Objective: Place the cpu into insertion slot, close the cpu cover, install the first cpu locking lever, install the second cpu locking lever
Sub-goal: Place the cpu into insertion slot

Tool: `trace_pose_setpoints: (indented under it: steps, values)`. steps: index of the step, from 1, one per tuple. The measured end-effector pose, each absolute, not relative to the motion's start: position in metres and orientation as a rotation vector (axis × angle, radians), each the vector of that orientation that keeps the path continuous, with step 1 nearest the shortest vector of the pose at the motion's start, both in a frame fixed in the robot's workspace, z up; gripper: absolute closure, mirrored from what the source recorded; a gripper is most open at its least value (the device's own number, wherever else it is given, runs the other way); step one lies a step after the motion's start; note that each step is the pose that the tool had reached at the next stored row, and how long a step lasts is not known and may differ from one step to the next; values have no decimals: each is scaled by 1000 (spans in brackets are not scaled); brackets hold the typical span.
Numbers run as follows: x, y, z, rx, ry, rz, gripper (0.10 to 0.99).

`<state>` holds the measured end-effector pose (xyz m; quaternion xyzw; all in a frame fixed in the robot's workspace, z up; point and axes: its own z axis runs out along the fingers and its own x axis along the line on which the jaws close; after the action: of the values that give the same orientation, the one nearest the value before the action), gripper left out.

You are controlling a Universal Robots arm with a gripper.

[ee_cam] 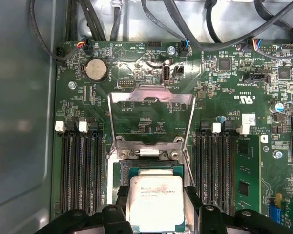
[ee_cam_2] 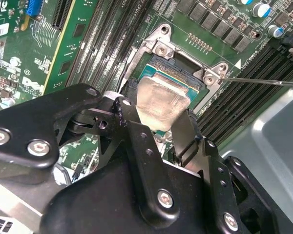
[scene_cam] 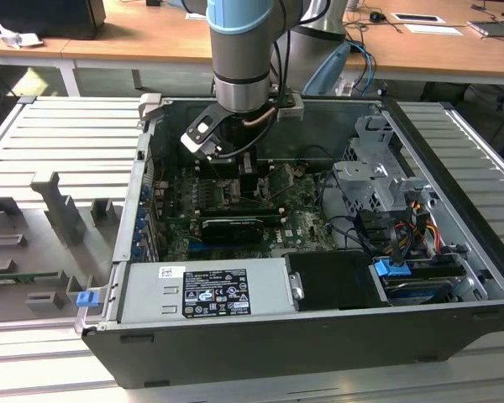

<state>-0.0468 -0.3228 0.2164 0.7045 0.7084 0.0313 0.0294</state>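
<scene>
Small square tan-silver cpu: pinched between fingers of black gripper, held just over dark-centred square insertion slot. Thin silver-framed cpu cover: raised open. Exterior view: gripper sited at 12 o'clock from grey power-supply box.

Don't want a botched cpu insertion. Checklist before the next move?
1. The cpu cover swung open, off the insertion slot: ok.
2. The cpu clamped between the gripper jaws: ok.
3. The cpu squared to the insertion slot: cannot tell.
4. Slot contacts free of debris: cannot tell, the cpu hides part of them.
5. One locking lever swung aside: ok; the other: cannot tell.
</scene>
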Motion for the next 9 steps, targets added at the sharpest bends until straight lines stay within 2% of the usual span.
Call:
trace_pose_setpoints:
  steps: [9]
  values:
    - [-47,-322,213,2176,2182,95,561]
